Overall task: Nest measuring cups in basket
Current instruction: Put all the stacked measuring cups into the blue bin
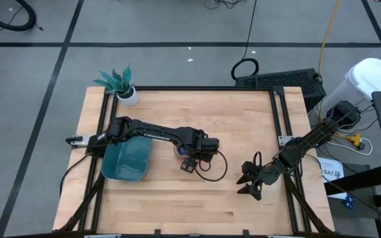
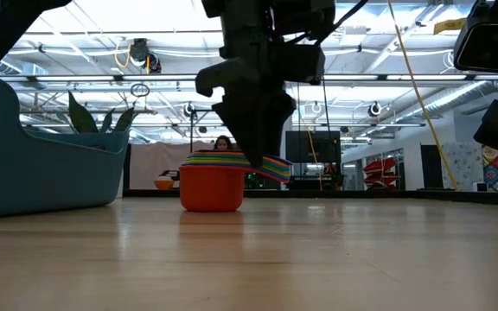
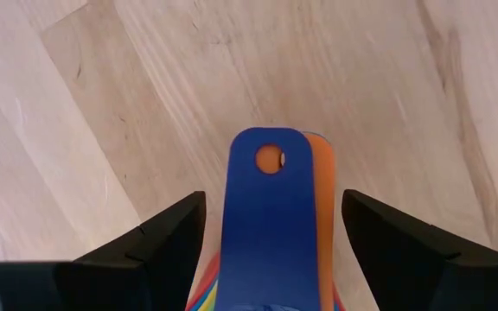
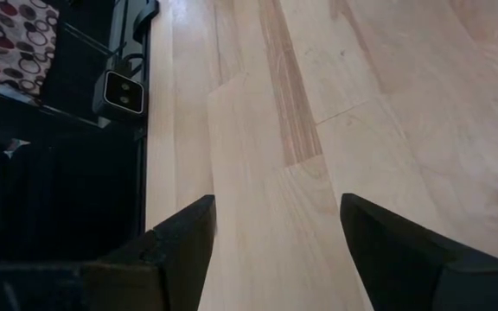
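Note:
The measuring cups [image 2: 212, 184] stand nested in one stack on the table, a red one at the bottom with coloured rims above it. Their flat handles [image 3: 271, 225] lie one on another, dark blue on top and orange showing beneath. In the high view the stack [image 1: 179, 151] is just right of the dark teal basket [image 1: 127, 160]. My left gripper [image 3: 273, 203] comes down over the stack [image 1: 189, 157]. It is open, with a finger on each side of the handles and a small gap to each. My right gripper [image 1: 249, 182] is open and empty near the table's right edge.
A small white pot with a teal plant [image 1: 126, 91] stands at the table's far left corner. The basket's wall [image 2: 41, 164] rises at the left of the low view. Bare wood lies between the two grippers and along the near edge.

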